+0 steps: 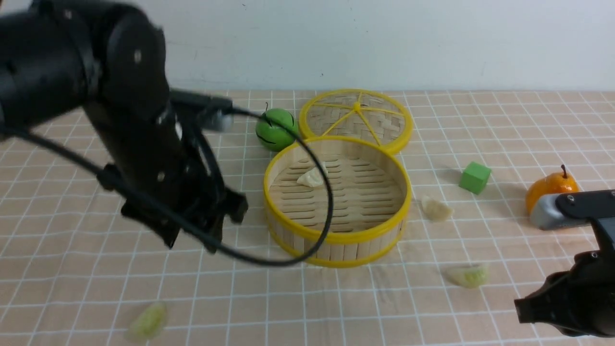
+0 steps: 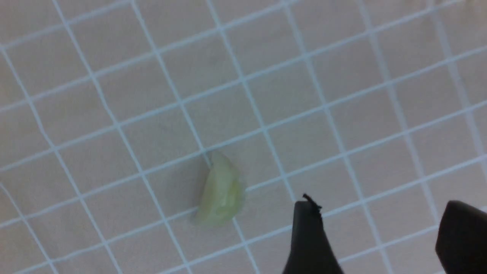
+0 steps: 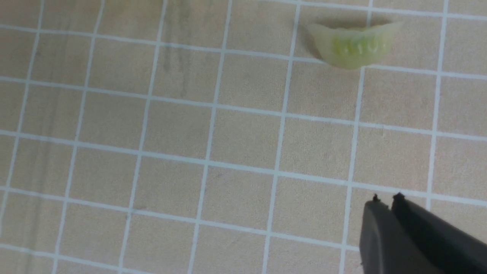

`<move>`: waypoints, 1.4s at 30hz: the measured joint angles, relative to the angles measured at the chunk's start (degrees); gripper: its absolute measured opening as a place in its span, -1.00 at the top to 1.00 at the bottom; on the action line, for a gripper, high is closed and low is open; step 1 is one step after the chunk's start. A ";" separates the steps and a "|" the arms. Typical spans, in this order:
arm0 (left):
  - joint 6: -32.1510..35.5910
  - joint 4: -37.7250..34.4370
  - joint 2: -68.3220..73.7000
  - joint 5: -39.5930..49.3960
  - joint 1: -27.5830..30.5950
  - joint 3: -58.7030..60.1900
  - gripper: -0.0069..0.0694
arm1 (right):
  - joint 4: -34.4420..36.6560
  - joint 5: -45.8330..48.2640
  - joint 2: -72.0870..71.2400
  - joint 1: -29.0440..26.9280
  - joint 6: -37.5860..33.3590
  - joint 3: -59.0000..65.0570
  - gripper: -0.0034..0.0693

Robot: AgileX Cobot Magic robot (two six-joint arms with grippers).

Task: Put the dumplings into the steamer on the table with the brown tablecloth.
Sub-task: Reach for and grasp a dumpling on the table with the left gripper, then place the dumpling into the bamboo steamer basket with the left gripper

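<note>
Near the cloth's (image 1: 72,269) front edge, left of middle, the left green dumpling (image 1: 146,322) lies askew: a pale, translucent crescent. The left gripper (image 2: 380,213), jaws apart and empty, hangs just behind it. The dumpling sits off to one side of the fingers, its long axis roughly along them. That arm is nearer. The right gripper (image 3: 386,201), pressed together and empty, is by the front right corner, with the right green dumpling (image 1: 467,276) just beyond. Farther back, a cream dumpling (image 1: 436,209) lies beside the steamer (image 1: 336,236) and a second cream dumpling (image 1: 312,177) inside it.
</note>
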 joint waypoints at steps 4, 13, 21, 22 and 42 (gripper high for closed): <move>-2.58 5.05 -0.44 -12.10 0.00 13.25 -0.31 | 2.25 0.19 0.00 0.00 0.00 0.00 0.77; -17.71 18.91 5.35 -19.44 0.00 18.48 -0.30 | 3.15 0.30 0.00 0.00 -0.47 0.00 0.76; -15.71 14.89 10.29 -19.17 0.00 17.48 0.18 | 4.89 0.31 0.00 0.00 -1.34 0.00 0.74; -15.26 14.49 10.29 -18.97 0.00 17.35 0.20 | 4.89 0.31 0.00 0.00 -1.33 0.00 0.73; 7.47 -10.91 17.77 -29.65 -7.51 -16.27 0.27 | 5.08 -1.08 0.00 0.00 -1.47 0.00 0.69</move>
